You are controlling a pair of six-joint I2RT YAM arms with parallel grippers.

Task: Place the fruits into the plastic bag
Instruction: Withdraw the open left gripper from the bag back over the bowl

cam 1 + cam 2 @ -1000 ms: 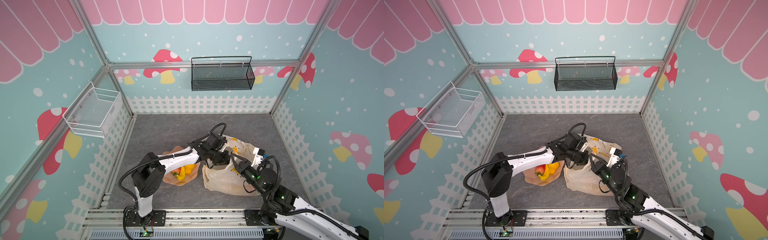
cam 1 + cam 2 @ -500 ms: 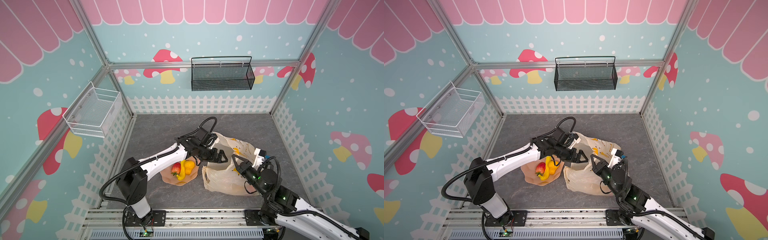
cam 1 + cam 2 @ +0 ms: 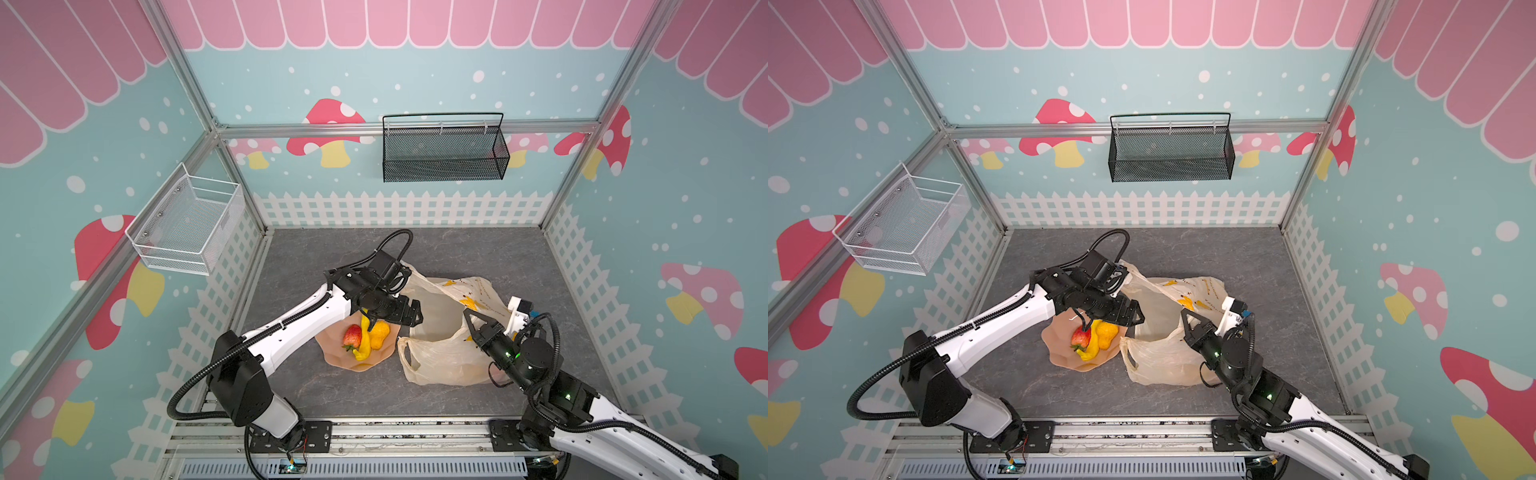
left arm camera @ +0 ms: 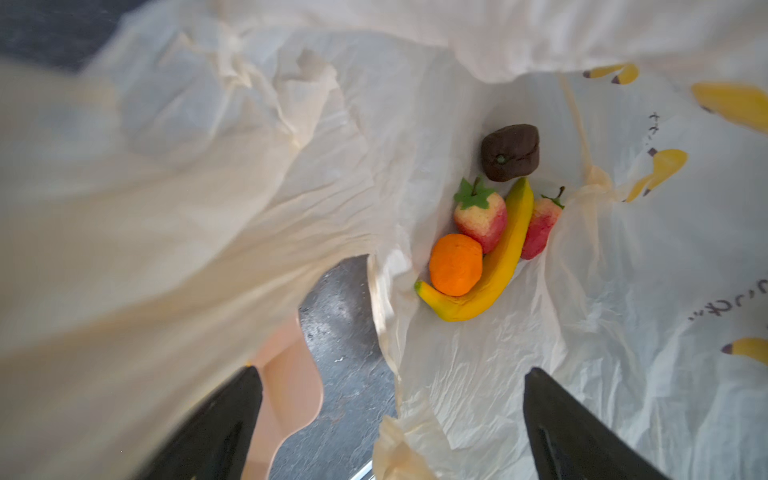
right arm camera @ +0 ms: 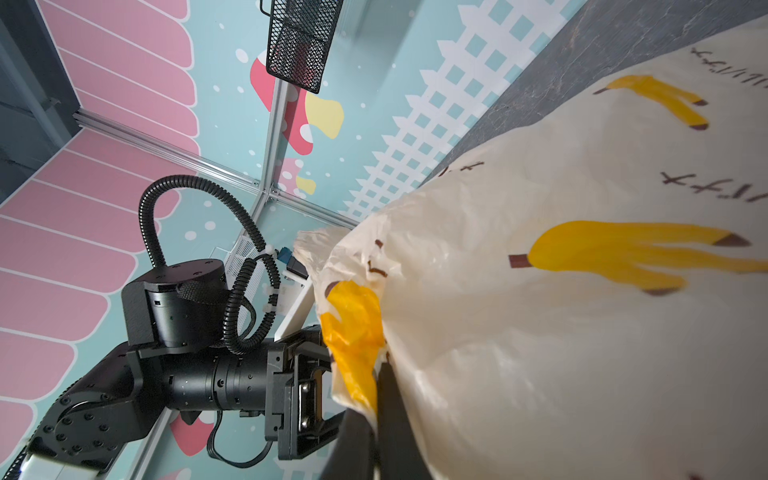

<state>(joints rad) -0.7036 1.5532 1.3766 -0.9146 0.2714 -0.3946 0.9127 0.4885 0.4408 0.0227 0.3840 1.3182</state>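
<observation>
5 fruits lay in the plastic bag and about 3 on the lower-centre plate, with the left gripper spread empty and the right gripper pinching the bag's rim.

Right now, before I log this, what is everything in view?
bag: one, cream, right of the plate
plate: one, peach, beside the bag
strawberries: three, red, one on plate, two in bag
bananas: two, yellow, one on plate, one in bag
pear: one, yellow-orange, on the plate
orange: one, orange, in the bag
brown fruit: one, brown, in the bag
baskets: two, black on the back wall, white on the left wall
left gripper: one, black, open at the bag's mouth
right gripper: one, black, shut on the bag's edge
</observation>
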